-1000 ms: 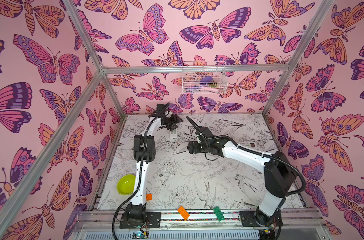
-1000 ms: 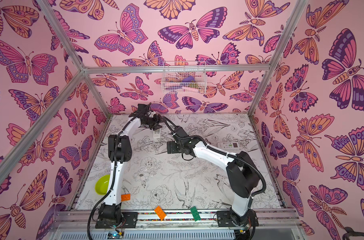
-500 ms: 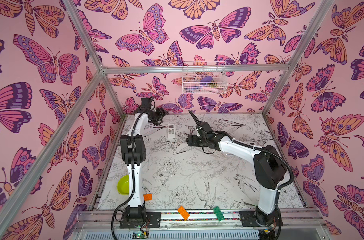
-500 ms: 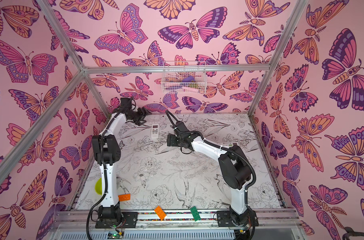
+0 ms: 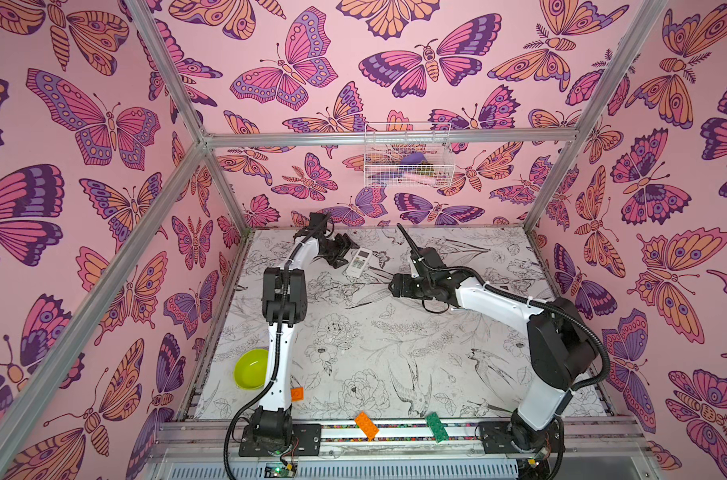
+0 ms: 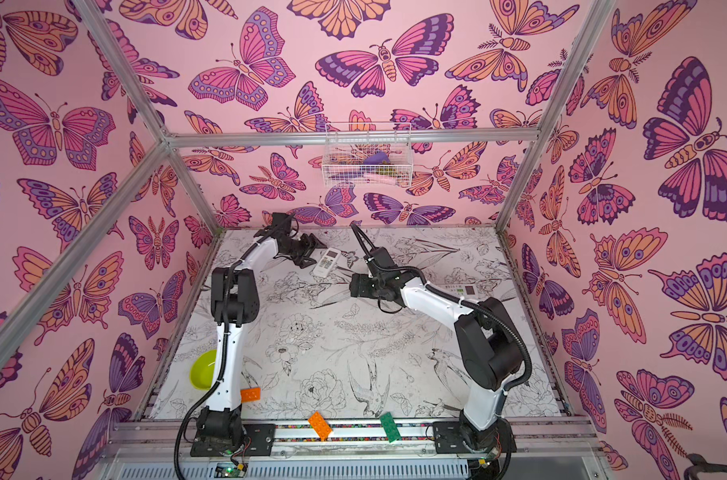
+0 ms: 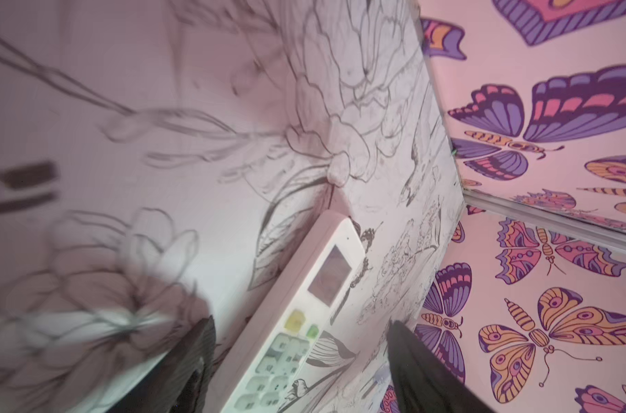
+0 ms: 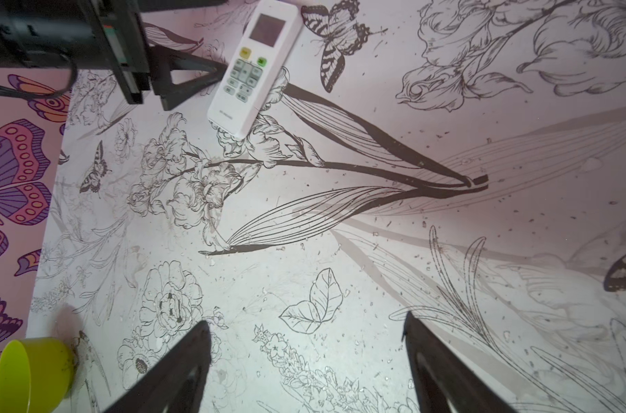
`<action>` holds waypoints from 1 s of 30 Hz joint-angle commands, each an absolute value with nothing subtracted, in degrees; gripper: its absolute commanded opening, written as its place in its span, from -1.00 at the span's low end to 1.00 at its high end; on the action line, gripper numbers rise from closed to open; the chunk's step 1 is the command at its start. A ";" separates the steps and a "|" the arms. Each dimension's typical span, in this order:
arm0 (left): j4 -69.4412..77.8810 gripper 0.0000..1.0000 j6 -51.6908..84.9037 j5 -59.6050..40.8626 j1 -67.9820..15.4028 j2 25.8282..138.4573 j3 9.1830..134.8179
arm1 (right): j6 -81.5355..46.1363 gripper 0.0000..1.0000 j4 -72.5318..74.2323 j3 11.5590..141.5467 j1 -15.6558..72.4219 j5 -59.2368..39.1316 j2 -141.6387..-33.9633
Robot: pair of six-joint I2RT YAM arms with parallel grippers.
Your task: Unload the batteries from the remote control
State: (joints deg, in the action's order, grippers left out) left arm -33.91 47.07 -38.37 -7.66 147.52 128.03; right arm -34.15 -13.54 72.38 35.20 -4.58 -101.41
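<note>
On the flower-printed tabletop (image 5: pixel 353 332) the remote (image 5: pixel 359 262) is seen buttons-up near its far edge, batteries hidden, the left claw (image 7: pixel 301 323) spread wide just beside it, the right claw (image 8: pixel 306 320) wide and empty; a skewed pinch is judged liable to skid it.

Enclosed robot lab cell: aluminium frame (image 5: pixel 291 139), butterfly-print wall panels (image 5: pixel 104 124), two arms (image 5: pixel 494 305) bolted to front rail (image 5: pixel 337 434).

We are wearing white shells on our left arm (image 5: pixel 279 353) and right arm (image 5: pixel 494 305), with black joint housings; black ribbed cables (image 5: pixel 605 358) are trailing along them, and our black fingers (image 8: pixel 182 368) are tapering to points.
</note>
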 commanded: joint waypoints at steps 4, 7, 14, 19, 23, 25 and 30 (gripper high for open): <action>-33.73 0.49 47.33 -40.81 -10.85 149.50 128.22 | -33.69 0.69 -15.80 72.09 35.16 -3.86 -100.19; -33.84 0.47 47.99 -41.13 -12.05 147.39 125.51 | -35.28 0.67 -16.24 72.89 35.00 -1.60 -100.43; -31.88 0.45 49.94 -41.74 -13.13 137.12 118.14 | -40.06 0.66 -16.88 75.80 34.45 1.32 -103.05; -31.37 0.49 47.04 -37.61 -9.99 124.62 112.45 | -39.94 0.67 -18.55 81.16 34.41 2.88 -107.25; -31.19 0.53 44.07 -33.92 -6.04 114.36 104.78 | -37.72 0.69 -22.62 88.64 34.45 4.03 -113.79; -30.83 0.55 42.98 -32.75 -3.78 109.55 100.41 | -36.95 0.70 -22.94 91.88 34.45 4.48 -117.03; -29.59 0.64 38.30 -28.76 0.93 96.90 86.74 | -36.42 0.76 -25.74 100.66 34.88 5.79 -124.10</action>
